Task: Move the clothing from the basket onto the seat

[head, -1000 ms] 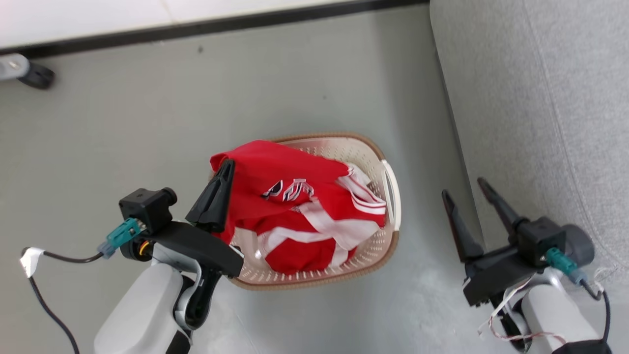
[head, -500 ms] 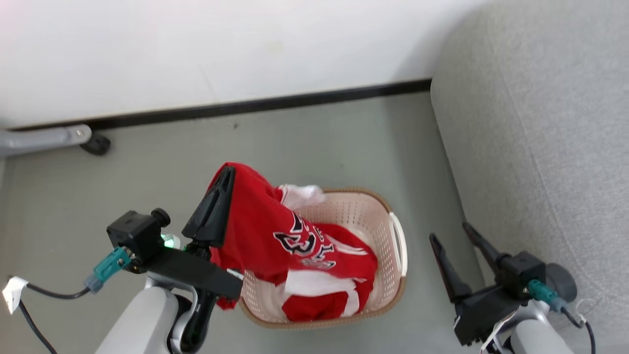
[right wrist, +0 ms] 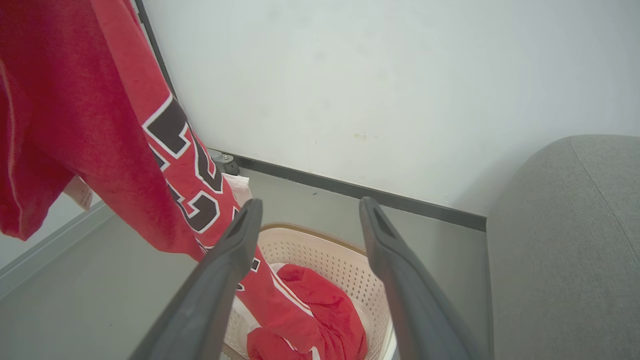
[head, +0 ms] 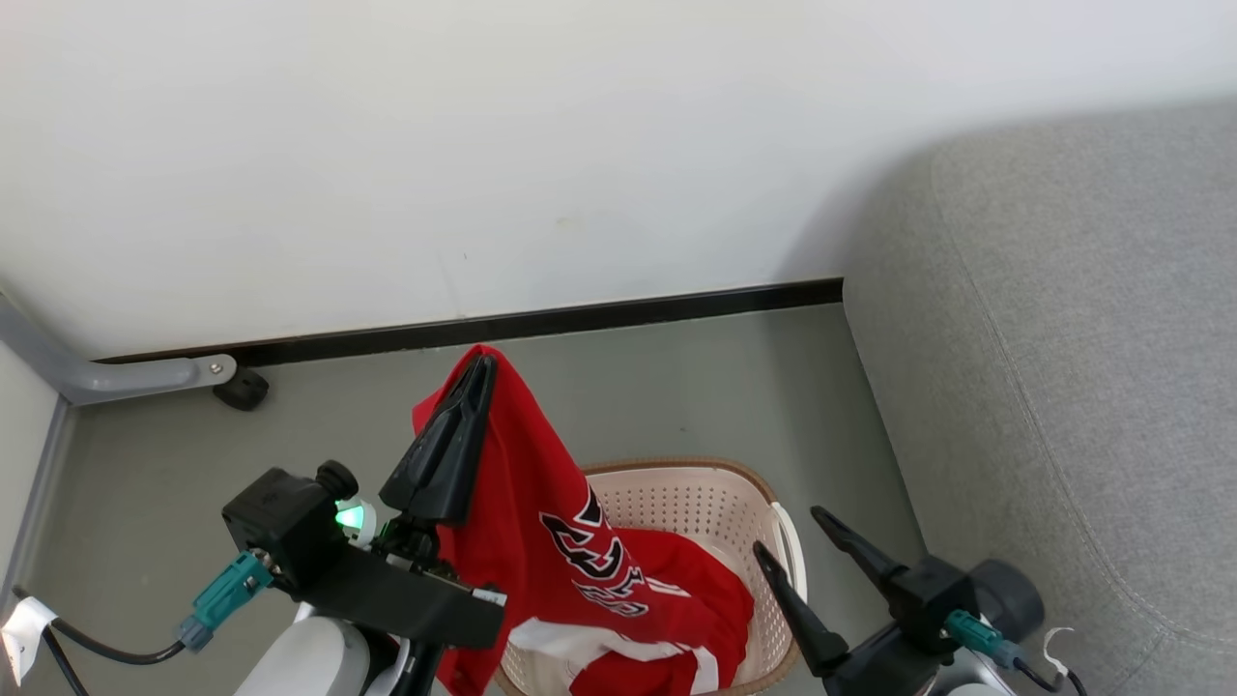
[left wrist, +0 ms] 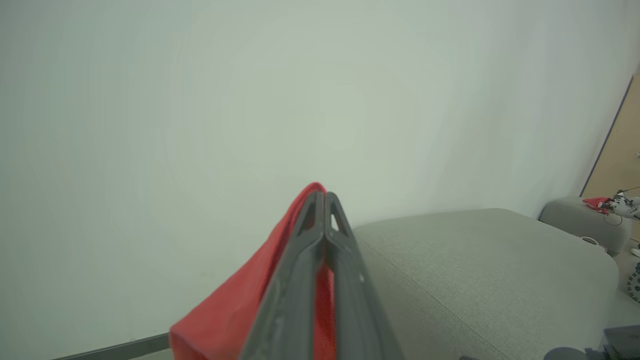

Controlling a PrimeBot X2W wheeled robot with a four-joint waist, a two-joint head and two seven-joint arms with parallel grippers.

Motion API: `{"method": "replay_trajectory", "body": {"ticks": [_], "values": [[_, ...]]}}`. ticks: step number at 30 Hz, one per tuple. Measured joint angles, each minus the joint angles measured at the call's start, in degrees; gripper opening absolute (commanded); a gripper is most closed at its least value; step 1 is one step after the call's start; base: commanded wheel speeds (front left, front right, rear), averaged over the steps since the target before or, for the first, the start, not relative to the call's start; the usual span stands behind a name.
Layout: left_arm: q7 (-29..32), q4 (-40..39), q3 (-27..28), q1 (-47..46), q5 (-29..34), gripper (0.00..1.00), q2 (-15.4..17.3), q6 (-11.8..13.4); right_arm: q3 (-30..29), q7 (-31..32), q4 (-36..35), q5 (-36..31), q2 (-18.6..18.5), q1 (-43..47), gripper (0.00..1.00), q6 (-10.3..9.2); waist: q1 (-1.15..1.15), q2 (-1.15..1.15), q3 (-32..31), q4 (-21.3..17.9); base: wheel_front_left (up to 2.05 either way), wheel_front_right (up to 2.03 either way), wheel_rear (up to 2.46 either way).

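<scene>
The basket [head: 696,505] stands on the floor [head: 676,387] left of the seat [head: 1063,387], clothing [head: 710,599] inside.

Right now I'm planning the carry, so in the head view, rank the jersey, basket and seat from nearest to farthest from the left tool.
1. jersey: clamped in the shut left tool, hanging below it.
2. basket: below and to the right, under the jersey's lower end.
3. seat: far right, beyond the basket.

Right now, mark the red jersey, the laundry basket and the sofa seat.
red jersey [head: 530,474]: head view, above the lettering.
laundry basket [head: 676,503]: head view, perforated far wall.
sofa seat [head: 1063,387]: head view, cushion top.
</scene>
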Motion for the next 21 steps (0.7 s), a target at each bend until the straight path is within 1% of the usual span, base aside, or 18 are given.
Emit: {"method": "replay_trajectory", "body": {"ticks": [5, 10, 21], "values": [[1.4, -3.0, -0.2, 0.0, 0.0, 0.0, 0.3, 1.0, 3.1, 0.0, -0.9, 0.7, -0.1, -1.0, 1.0, 0.0, 0.01, 0.01, -1.0, 1.1, 0.0, 0.0, 0.0], [3.0, -5.7, -0.9, -0.2, 0.0, 0.0, 0.5, 1.0, 6.6, 0.0, -1.1, 1.9, -0.3, -1.5, 1.0, 0.0, 0.01, 0.01, -1.6, 2.3, 0.0, 0.0, 0.0], [6.0, -9.4, -0.9, -0.6, -0.1, 0.0, 1.1, 2.4, 16.1, 0.0, -1.8, 4.3, 0.0, -7.0, 1.0, 0.01, 0.01, 0.0, -3.0, 3.5, 0.0, 0.0, 0.0]]}}
